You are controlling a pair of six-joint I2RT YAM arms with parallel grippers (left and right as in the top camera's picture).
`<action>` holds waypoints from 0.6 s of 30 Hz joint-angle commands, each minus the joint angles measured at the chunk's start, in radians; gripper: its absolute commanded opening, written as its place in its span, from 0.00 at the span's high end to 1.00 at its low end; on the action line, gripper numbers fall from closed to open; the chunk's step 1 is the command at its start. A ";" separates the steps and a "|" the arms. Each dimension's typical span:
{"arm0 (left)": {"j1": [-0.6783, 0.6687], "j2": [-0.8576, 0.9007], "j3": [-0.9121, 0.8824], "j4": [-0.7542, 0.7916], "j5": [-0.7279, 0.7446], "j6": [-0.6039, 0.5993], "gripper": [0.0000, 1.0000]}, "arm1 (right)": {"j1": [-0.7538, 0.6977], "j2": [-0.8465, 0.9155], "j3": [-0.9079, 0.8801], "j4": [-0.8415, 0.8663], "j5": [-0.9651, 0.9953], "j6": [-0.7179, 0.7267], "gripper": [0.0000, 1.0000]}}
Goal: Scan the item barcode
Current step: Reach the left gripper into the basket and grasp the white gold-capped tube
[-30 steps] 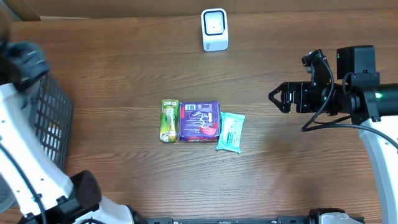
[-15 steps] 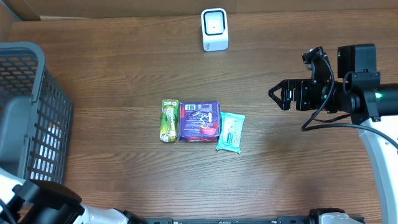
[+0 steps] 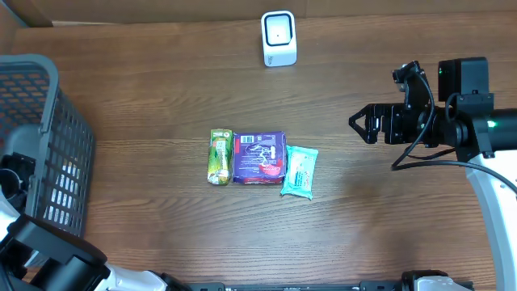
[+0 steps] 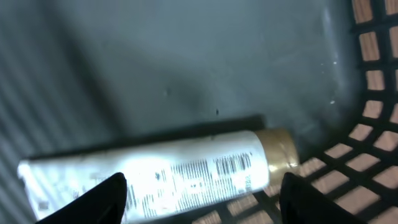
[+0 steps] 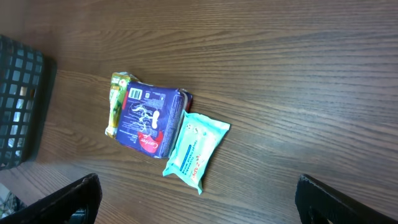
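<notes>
Bench (image 3: pixel 161 97): dark wood grain, carries all entries below. Basket (image 3: pixel 48 137): grey mesh, at the bench's left edge; from overhead its wall and the left arm (image 3: pixel 52 259), itself cut off by the frame, hide most of its floor. Left jaws: down inside the basket, spread apart, grasping nothing; one fingertip (image 4: pixel 111 194) overlaps a white tube (image 4: pixel 155 171) with a gold cap that lies on the basket floor, barcode up; contact cannot be told. Risk: on lifting out, a finger may snag the mesh or drag the tube. Right jaws: released wide, empty, hovering well to the right of the packs. Purple pack (image 3: pixel 259 158): bench centre, touching a green packet (image 3: pixel 220 156) on one side and a teal wipes pack (image 3: pixel 300 171) on the other. Risk: packed this tight, a grasp on one may shove or lift its neighbour, and soft wrappers may crumple a code. Only the purple pack shows a barcode; the others' codes are not made out and may face down. Scanner (image 3: pixel 279 38): white, upright at the far edge, well apart from the packs; too small to make out its details.
</notes>
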 commanded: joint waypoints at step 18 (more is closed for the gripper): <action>-0.061 0.007 -0.161 0.189 0.105 0.568 0.03 | 0.004 -0.002 0.005 0.029 0.000 0.001 0.00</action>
